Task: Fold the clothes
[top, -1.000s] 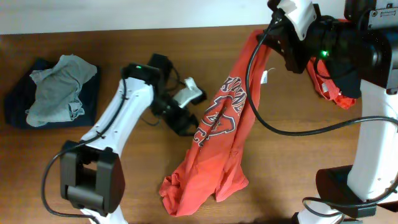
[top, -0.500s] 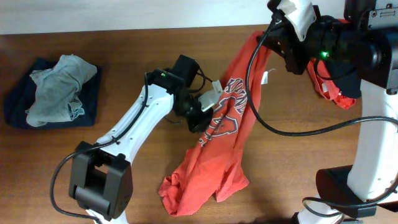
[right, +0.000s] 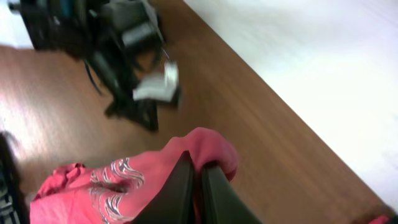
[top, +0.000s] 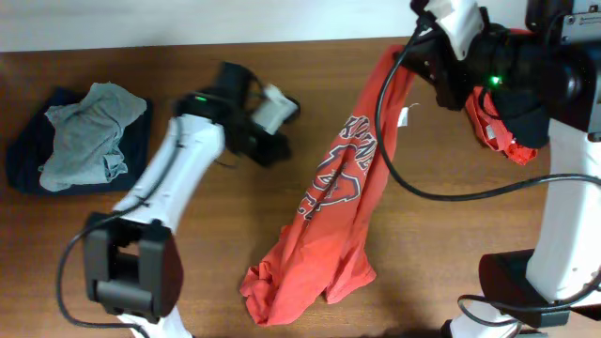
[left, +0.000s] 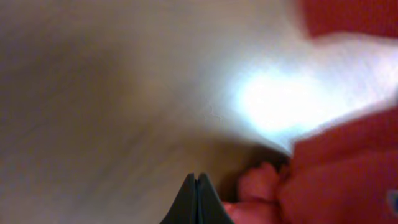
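Right gripper (top: 413,54): raised over the far right of the brown wooden table (top: 216,235), jaws pinched narrow on a fold of the orange-red short-sleeved T-shirt (top: 362,141). The right wrist view confirms cloth caught between the two fingers (right: 180,183).

The T-shirt hangs from that grip in a long diagonal band toward the near left. Its white-and-dark block lettering (top: 338,169) faces up and its lower end is bunched on the table.

Left gripper (top: 272,148): over bare wood left of the T-shirt, not touching it. In the left wrist view (blurred) the fingertips (left: 189,199) are pressed together with nothing seen between them.

Far left: crumpled pale grey-green garment (top: 84,131) lying on a navy garment (top: 26,160). Far right: a second red garment (top: 498,136), partly hidden under the right arm.
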`<state>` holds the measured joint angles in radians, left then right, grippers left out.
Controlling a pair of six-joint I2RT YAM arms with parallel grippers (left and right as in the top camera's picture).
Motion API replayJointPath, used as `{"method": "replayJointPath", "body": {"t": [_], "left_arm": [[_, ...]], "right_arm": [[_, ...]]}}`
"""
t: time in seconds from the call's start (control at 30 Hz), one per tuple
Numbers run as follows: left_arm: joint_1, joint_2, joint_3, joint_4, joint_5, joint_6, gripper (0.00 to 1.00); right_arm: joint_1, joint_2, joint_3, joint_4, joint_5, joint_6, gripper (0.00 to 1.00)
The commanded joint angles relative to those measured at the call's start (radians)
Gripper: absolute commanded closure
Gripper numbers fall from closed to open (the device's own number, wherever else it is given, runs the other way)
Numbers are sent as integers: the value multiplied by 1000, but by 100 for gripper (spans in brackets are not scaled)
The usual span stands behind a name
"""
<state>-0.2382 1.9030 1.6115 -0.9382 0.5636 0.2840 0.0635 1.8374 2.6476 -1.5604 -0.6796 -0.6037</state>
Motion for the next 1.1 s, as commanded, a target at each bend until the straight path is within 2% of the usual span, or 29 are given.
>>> {"method": "replayJointPath", "body": {"t": [0.0, 0.2, 0.4, 0.6, 0.83, 1.07], "left_arm": [[86, 4, 70, 11, -41, -158, 99], [154, -2, 188, -1, -39, -160, 99], [132, -3, 233, -17, -27, -160, 99], [148, -4, 246, -17, -31, -164, 99], [222, -38, 284, -41, -30, -193, 99], [225, -61, 284, -120, -75, -184, 100]], "right_arm": [[-41, 6, 10, 5, -24, 51, 95], [-112, 6, 10, 14, -3, 178, 95], [-123, 6, 10, 16, 203, 397, 96], [-107, 20, 10, 21, 200, 463, 96], [16, 96, 10, 70, 199, 465, 96], [37, 219, 10, 237, 370, 619, 96]]}}
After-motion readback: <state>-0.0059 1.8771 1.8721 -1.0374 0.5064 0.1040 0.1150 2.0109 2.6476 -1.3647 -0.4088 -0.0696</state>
